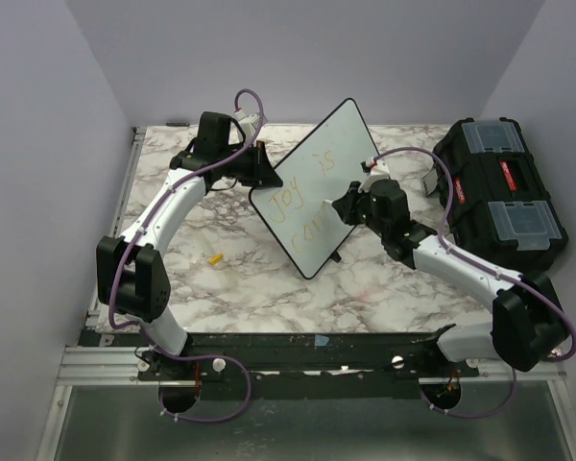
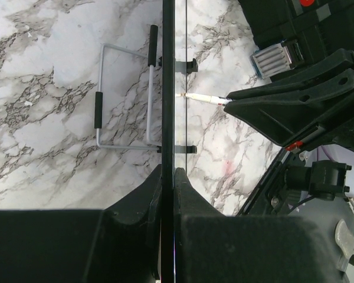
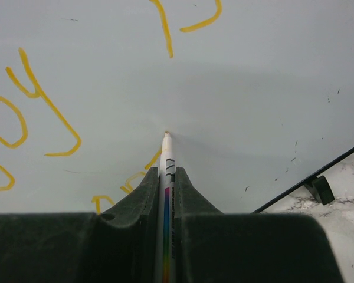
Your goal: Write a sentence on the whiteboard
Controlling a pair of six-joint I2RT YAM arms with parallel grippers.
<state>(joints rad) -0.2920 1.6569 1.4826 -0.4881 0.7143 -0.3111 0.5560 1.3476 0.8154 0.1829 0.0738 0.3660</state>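
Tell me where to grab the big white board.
By its thin black-rimmed edge, edge-on from the left. The large flat white whiteboard is too wide to span, but its rim fits between two fingers, one on each face, as the left gripper shows. The right gripper holds a white marker.

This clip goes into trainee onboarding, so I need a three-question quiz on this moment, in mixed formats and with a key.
1. True or false: the left gripper is clamped on the edge of the whiteboard.
2. What does the right gripper hold? A) eraser B) marker C) cloth
3. Fill in: the marker's tip rests against the ____.
Key: 1 true; 2 B; 3 whiteboard.
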